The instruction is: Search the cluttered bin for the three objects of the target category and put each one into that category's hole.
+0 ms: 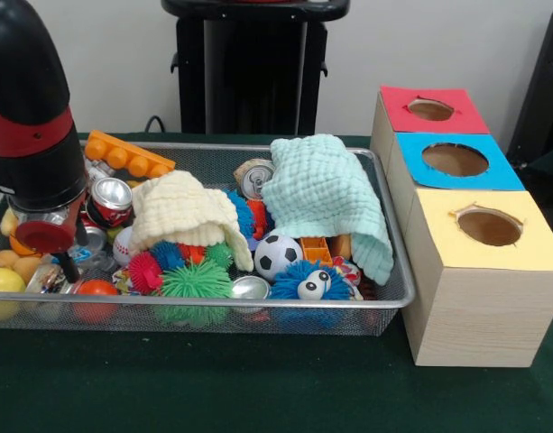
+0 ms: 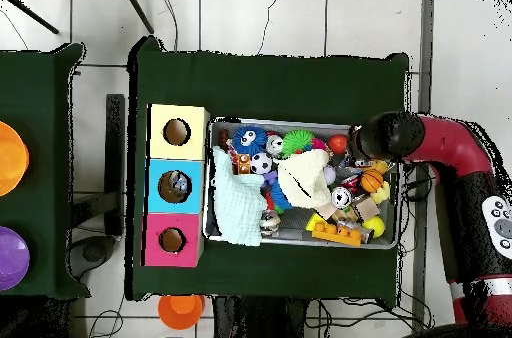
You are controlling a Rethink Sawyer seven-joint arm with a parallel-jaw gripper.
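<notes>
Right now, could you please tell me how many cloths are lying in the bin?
2. A yellow cloth lies mid-bin over spiky balls; a mint cloth drapes over toys at the end nearest the boxes. More could be buried underneath.

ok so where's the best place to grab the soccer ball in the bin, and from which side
Probably straight down from above, jaws closing across the middle of the soccer ball. Its top is bare, but at the sides it is hemmed in by the yellow cloth, the spiky blue toy with eyes and a small orange block, so a sideways approach looks blocked.
</notes>
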